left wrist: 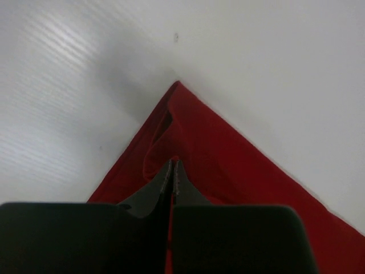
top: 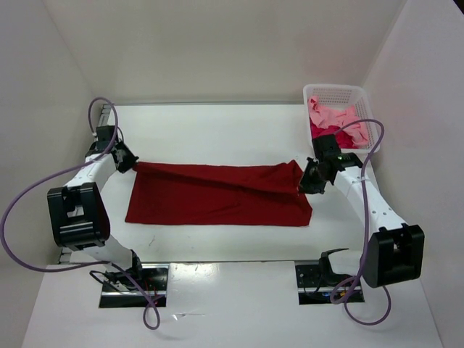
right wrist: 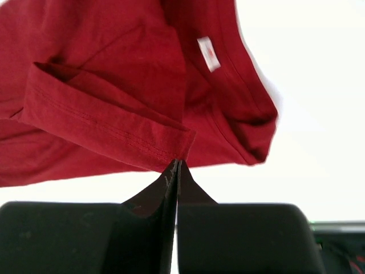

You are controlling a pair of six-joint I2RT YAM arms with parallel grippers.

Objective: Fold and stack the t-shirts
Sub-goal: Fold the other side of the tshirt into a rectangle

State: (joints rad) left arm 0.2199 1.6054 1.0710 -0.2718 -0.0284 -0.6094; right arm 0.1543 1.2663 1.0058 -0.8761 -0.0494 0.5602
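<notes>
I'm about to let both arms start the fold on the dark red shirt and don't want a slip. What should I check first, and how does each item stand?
1. Left gripper shut on the dark red t-shirt's corner: ok.
2. Right gripper shut on the sleeve hem: ok, but only at its edge.
3. Both cloth layers caught in each grip: cannot tell.
4. Shirt lying flat: not ok, creases run toward the right gripper.
5. Pink t-shirt and crimson t-shirt inside the basket, out of the way: ok.
</notes>
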